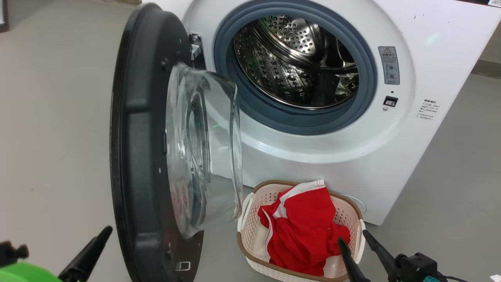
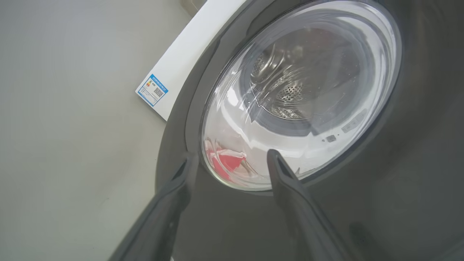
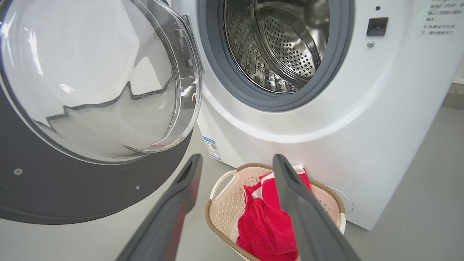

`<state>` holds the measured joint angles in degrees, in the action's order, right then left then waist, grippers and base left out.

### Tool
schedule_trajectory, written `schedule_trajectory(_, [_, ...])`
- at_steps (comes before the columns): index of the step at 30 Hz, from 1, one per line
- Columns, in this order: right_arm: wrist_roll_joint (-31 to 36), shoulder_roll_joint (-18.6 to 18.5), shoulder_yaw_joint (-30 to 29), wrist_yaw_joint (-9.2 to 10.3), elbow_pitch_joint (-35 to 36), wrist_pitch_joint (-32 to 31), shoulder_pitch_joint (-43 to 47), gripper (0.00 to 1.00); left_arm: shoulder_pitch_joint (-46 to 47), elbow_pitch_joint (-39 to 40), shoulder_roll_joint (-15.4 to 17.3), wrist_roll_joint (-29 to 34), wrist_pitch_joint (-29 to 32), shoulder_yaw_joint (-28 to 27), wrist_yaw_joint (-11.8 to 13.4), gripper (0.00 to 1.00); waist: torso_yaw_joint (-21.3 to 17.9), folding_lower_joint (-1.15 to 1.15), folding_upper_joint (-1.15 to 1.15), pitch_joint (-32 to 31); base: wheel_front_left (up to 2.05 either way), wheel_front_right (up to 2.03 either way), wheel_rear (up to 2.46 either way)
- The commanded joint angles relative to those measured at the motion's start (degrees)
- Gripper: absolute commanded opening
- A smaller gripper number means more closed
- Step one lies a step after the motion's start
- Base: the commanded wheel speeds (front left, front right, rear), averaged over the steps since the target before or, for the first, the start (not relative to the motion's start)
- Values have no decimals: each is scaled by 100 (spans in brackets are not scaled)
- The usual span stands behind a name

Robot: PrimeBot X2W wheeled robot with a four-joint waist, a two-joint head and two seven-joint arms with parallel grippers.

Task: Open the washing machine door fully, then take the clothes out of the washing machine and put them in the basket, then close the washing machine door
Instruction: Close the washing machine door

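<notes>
The washing machine (image 1: 391, 149) stands white at the back, and its steel drum (image 1: 297, 58) holds no fabric that I can see. The washing machine door (image 1: 137, 156) hangs wide open on the left, its glass bowl bulging toward the basket. The cream basket (image 1: 245, 219) sits on the floor below the opening, with the red clothes (image 1: 305, 231) heaped inside. My left gripper (image 2: 232, 156) is open and faces the door's outer black rim (image 2: 362, 203). Above the basket's near right corner, my right gripper (image 1: 353, 236) is open and holds nothing.
Grey floor (image 1: 51, 117) spreads left of the door and right of the machine. The open door stands between my left arm and the basket. A blue-edged label (image 2: 152, 90) sits low on the washer's front. The door catch (image 1: 390, 101) is right of the opening.
</notes>
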<state>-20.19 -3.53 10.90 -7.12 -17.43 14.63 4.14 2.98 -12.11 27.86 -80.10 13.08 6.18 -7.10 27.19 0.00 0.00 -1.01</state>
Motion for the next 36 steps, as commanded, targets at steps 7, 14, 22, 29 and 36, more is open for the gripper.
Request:
schedule_trajectory(7, [-46, -67, 187, -36, 93, 37, -331, 100, -141, -62, 13, 294, -1064, 17, -38, 100, -14, 0, 0, -15, 0, 0, 0])
schedule_trajectory(14, [-44, -91, 145, -36, 97, 37, -349, 100, -427, -244, -205, 604, -2250, 580, -38, 100, -25, 0, 0, 6, 0, 0, 0])
schedule_trajectory(22, [-32, -118, 38, -36, 111, 37, -352, 100, -461, -656, -436, 1349, -2800, 660, -38, 100, -28, 0, 0, 15, 0, 0, 0])
schedule_trajectory(29, [-13, -126, -24, -36, 122, 37, -357, 100, -565, -513, -1057, 3079, -2806, -299, -38, 100, -29, 0, 0, 8, 0, 0, 0])
schedule_trajectory(36, [-7, -110, -110, -36, 170, 37, -355, 100, -680, -132, -1610, 5087, -2807, -964, -38, 100, -57, 0, 0, -28, 0, 0, 0])
